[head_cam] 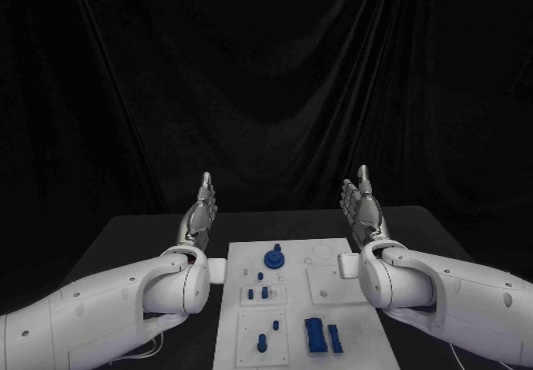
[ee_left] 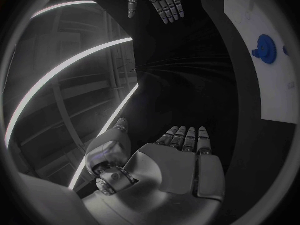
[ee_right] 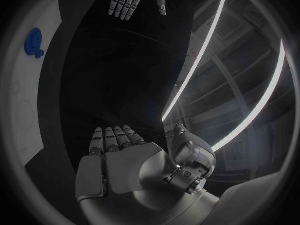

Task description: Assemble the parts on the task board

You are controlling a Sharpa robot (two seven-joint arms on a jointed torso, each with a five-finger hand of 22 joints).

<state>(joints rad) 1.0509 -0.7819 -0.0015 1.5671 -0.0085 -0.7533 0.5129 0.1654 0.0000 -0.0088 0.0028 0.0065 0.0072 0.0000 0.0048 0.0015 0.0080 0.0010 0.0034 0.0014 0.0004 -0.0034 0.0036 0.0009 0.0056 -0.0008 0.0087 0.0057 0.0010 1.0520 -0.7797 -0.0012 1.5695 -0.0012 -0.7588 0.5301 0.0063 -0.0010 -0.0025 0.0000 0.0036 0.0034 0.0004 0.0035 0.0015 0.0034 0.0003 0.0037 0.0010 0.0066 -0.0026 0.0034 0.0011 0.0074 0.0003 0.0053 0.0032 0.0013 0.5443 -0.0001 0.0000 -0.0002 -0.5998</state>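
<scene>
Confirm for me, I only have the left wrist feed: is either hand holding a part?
Observer: No. In the head view the left hand and right hand are both raised, fingers straight, holding nothing.
Operator: Where are they relative to the board?
Observer: One on each side of the white board's far end.
Operator: Any parts besides the blue gear?
Observer: Yes, a blue block and small blue pegs sit nearer the robot.
</scene>
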